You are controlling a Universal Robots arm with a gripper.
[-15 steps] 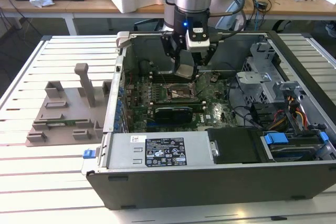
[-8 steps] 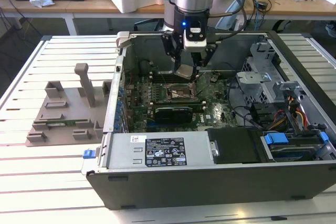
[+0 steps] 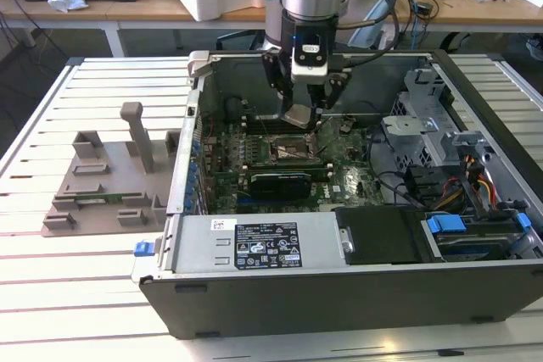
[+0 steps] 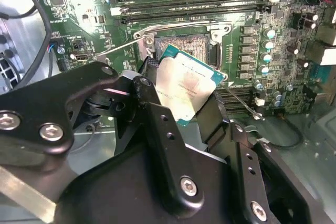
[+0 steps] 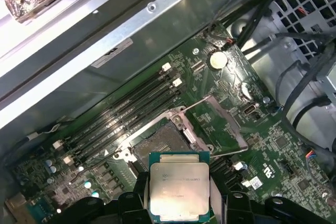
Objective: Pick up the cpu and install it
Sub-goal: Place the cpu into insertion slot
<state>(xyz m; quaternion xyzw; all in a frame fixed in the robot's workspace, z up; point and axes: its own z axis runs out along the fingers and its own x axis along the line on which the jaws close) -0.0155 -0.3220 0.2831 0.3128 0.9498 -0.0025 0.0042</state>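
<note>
My gripper (image 3: 301,116) hangs inside the open computer case (image 3: 339,286), over the motherboard. It is shut on the cpu (image 4: 182,88), a small square chip with a silver-grey top and a green rim, also seen in the first wrist view (image 5: 178,188). The black fingers (image 4: 157,124) clamp two opposite edges of the chip. The cpu hangs tilted just above the open socket (image 5: 164,141), whose metal frame (image 5: 220,125) is swung open beside it. In the exterior view the chip (image 3: 299,114) shows as a pale patch under the wrist.
Memory slots (image 5: 123,116) run along one side of the socket. A long black expansion card (image 3: 280,181) lies just in front of it. Drive bays and cables (image 3: 458,184) fill the case's right end. A grey fixture plate (image 3: 110,180) with upright blocks stands left of the case.
</note>
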